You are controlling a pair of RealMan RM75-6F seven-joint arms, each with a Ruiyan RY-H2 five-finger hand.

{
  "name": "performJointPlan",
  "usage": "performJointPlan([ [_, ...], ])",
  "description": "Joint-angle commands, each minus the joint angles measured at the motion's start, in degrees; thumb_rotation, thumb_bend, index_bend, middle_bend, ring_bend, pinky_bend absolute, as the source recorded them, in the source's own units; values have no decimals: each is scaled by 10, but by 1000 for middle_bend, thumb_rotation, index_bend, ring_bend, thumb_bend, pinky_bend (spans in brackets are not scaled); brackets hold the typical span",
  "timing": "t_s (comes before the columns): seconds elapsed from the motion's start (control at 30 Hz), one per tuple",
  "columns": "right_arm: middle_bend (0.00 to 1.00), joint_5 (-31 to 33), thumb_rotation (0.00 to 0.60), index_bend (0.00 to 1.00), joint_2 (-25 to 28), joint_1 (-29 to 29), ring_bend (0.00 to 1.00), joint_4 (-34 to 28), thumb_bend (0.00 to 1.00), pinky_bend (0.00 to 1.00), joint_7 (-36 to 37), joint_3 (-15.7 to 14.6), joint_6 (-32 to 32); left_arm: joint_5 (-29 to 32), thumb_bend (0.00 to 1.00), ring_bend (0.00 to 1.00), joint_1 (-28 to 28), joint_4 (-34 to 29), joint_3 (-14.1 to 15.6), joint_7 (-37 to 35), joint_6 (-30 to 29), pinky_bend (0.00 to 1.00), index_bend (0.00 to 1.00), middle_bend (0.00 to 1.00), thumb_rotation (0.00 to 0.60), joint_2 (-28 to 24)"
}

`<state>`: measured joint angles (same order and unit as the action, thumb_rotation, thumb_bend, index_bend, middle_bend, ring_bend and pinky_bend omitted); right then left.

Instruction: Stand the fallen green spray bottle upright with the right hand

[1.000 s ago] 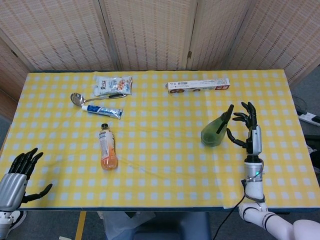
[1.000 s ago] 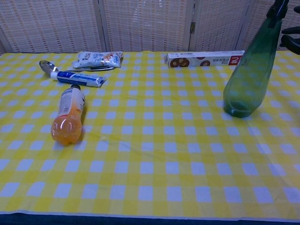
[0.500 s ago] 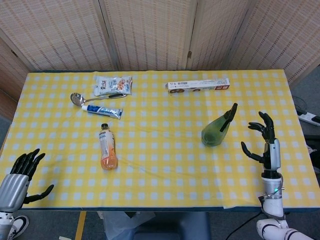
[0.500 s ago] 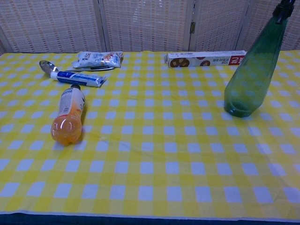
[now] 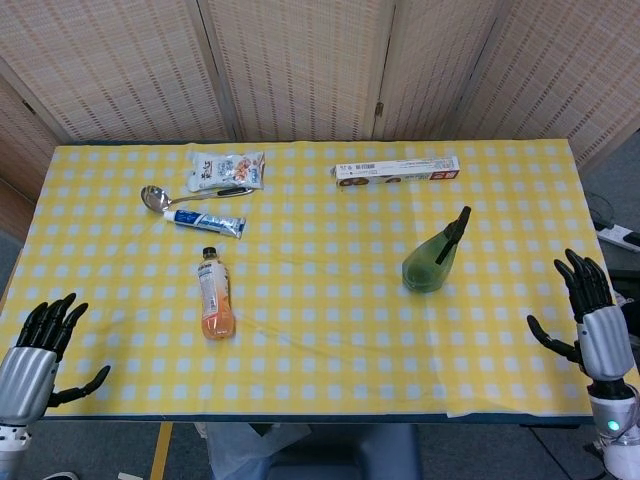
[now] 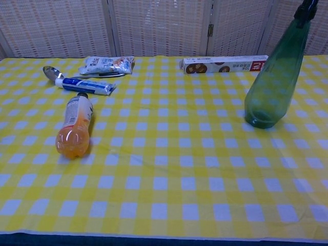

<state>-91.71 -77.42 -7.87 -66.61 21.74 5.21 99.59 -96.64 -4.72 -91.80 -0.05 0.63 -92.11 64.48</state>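
A: Green spray bottle [image 5: 433,260] standing on its base now, right half of the surface [image 5: 320,380], nozzle up and free of any grip. Seen from the chest, same bottle [image 6: 274,84] upright, nothing touching it.

B: And the right hand [image 5: 595,325]?

A: Pulled right away. A second ago just beside the bottle, fingers spread around the neck; half a second ago already off to the side; now at the near right corner, well apart from it. Open, fingers apart, holding nothing.

B: So finished?

A: Looks that way, judging by the stance. Bottle rocked slightly through the retreat, top tipping right and then partly back. Only worry a narrow top on a wide base over cloth, but seems settled.

B: Left hand [image 5: 35,350]?

A: Raised at the near left corner, barely shifted. Open too, fingers spread, empty.

B: Materials?

A: Translucent green plastic, conical, broad at the foot and tapering to a dark trigger head. Smooth, probably slick under hard fingers. Beneath it a yellow and white checked cloth, soft, with faint creases.

B: Rest of the scene?

A: Orange drink bottle [image 5: 213,295] lying on its side left of centre, clear plastic, rounded, dark cap. Beyond it a toothpaste tube [image 5: 205,221], flat and glossy, beside a metal spoon [image 5: 160,196] and a crinkled snack packet [image 5: 227,169]. Long thin cardboard box [image 5: 396,169] at the far edge. Woven screens [image 5: 300,60] behind.
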Motion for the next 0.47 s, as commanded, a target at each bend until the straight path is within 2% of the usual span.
performJointPlan([
  [0.03, 0, 35, 600, 0, 100, 83, 0, -184, 337, 0, -317, -48, -9, -11, 309, 12, 1, 11, -1, 6, -10, 0, 0, 9, 306, 9],
  [0.13, 0, 60, 600, 0, 127, 93, 0, -247, 337, 0, -363, -55, -32, -8, 310, 12, 2, 9, 1, 17, -4, 0, 0, 9, 302, 10],
  [0.2, 0, 60, 600, 0, 137, 94, 0, -268, 337, 0, -365, -57, -39, -6, 309, 12, 2, 6, 2, 25, -2, 0, 0, 9, 304, 10],
  [0.47, 0, 66, 600, 0, 165, 78, 0, -289, 338, 0, -321, -62, -104, 2, 310, 12, 8, -10, 7, 53, 5, 0, 0, 9, 308, 9],
])
